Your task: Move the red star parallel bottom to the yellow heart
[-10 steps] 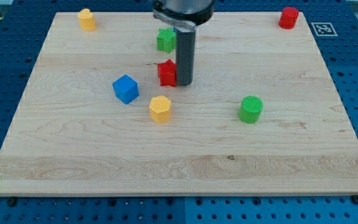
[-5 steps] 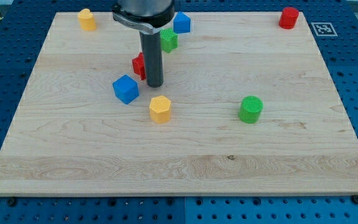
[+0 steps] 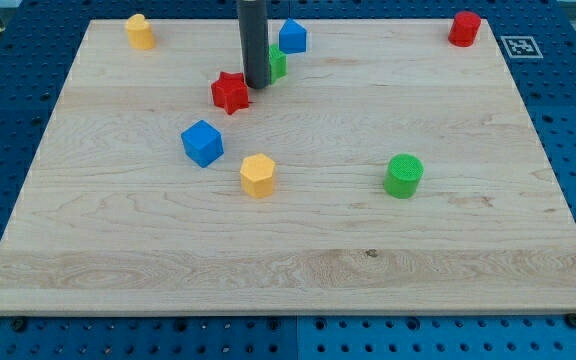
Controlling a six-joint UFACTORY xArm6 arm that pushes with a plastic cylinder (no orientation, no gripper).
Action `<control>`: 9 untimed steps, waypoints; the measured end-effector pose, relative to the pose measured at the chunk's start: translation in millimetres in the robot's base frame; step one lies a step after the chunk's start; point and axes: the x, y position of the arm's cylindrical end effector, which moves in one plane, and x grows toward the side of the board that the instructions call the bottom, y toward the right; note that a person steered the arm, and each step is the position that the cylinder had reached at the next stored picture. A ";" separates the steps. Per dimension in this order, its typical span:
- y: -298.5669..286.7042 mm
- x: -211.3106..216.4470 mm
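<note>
The red star (image 3: 230, 92) lies on the wooden board (image 3: 288, 250) left of centre, toward the view's top. The yellow heart (image 3: 140, 31) sits near the top left corner, up and to the left of the star. My tip (image 3: 258, 84) is just to the right of the red star and slightly above it, close to it, and it stands in front of a green block (image 3: 276, 63) that it partly hides.
A blue block (image 3: 292, 36) sits at the top centre. A blue cube (image 3: 202, 142) and a yellow hexagonal block (image 3: 257, 175) lie below the star. A green cylinder (image 3: 403, 175) is at the right, a red cylinder (image 3: 463, 28) at the top right corner.
The red star has slid to the left and slightly up. My tip moved left with it, then drew back up and to the right of the star.
</note>
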 end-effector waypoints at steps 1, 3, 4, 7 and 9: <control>1.5 2.9; 2.2 9.7; 2.2 15.7; -5.5 22.6; -25.3 38.8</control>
